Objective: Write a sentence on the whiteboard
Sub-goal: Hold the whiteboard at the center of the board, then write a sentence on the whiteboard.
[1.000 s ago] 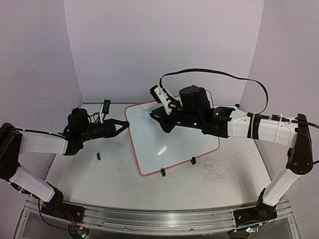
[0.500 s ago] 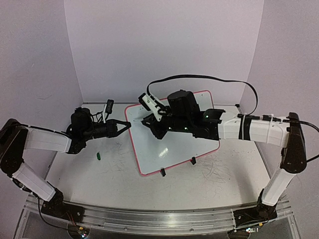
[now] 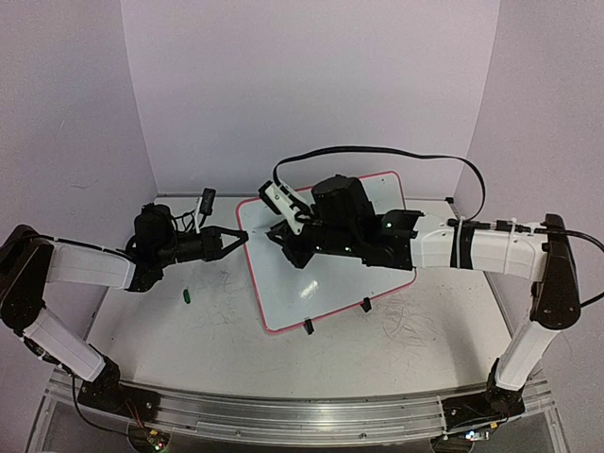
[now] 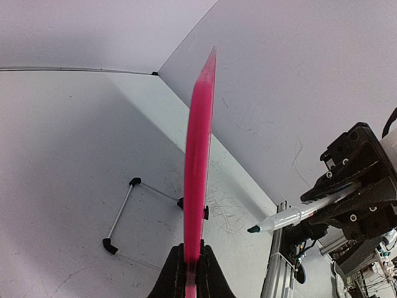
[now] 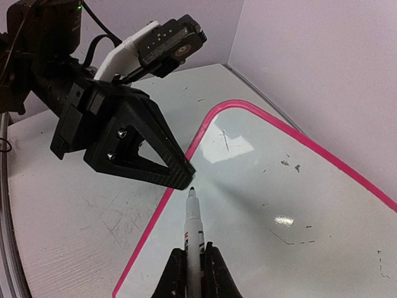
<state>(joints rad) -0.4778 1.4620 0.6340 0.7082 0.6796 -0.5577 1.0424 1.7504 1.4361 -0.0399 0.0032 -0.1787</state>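
I see the left gripper (image 3: 243, 236) clamped on the pink left edge of the whiteboard (image 3: 321, 283), which sits mid-frame in the top view. The right gripper (image 5: 193, 264) pinches a marker (image 5: 194, 226), tip low by that same edge, just beside the left fingers. Can't tell if the tip touches the board.

From above, the right arm (image 3: 472, 247) hides the board's (image 3: 311, 283) 12 o'clock part, and the green speck (image 3: 189, 295) at the counter's (image 3: 151, 330) 9 o'clock is too small to tell.

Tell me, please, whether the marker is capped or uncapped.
Uncapped: the marker in the right gripper shows its bare dark tip near the whiteboard.
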